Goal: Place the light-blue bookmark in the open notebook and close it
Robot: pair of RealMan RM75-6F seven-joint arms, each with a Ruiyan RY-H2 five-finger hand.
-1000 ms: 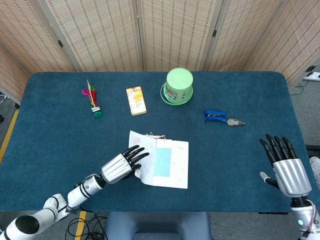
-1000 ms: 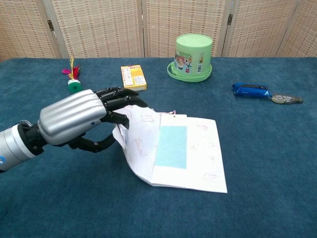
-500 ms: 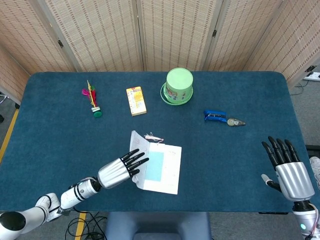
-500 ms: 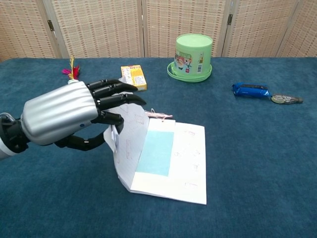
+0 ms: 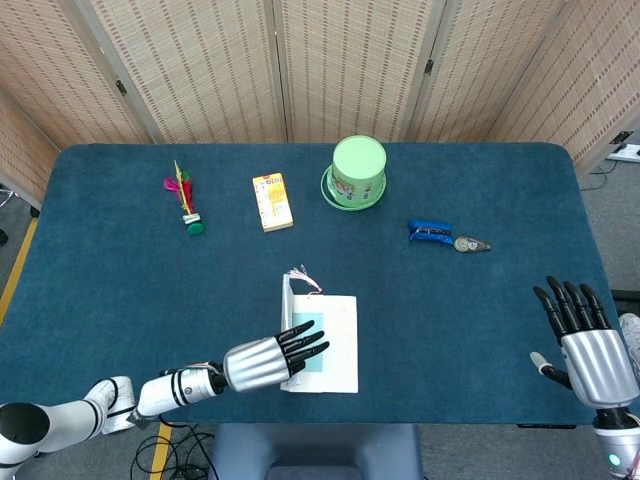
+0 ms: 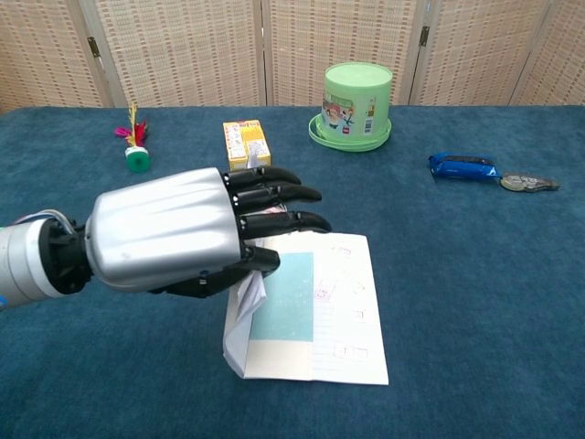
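Woven folding screens (image 5: pixel 330 60) stand behind a tabletop (image 5: pixel 480 320) covered in dark blue felt. At far left, toward the back, lies a feathered shuttlecock (image 5: pixel 186 200) with a green base. Beside it to the right is a small yellow box (image 5: pixel 272 201), lying flat.

At the front, the left hand (image 5: pixel 272 361) reaches in from the left, its fingers stretched out and slightly apart over the left part of the notebook (image 5: pixel 335 345). In the chest view the left hand (image 6: pixel 187 238) has a raised left page caught between thumb and fingers; the page stands nearly upright. The notebook (image 6: pixel 343 311) is half open, its right page flat on the felt. The light-blue bookmark (image 6: pixel 281 297) lies on that right page, beside the spine, partly under the fingers.

Behind the notebook stands an upturned green tub (image 5: pixel 357 172) on its lid. Further right lies a blue tool (image 5: pixel 432 232), touching a small grey piece (image 5: pixel 470 244). At far right the right hand (image 5: pixel 585 335) is held level, fingers apart, holding nothing, well apart from everything.
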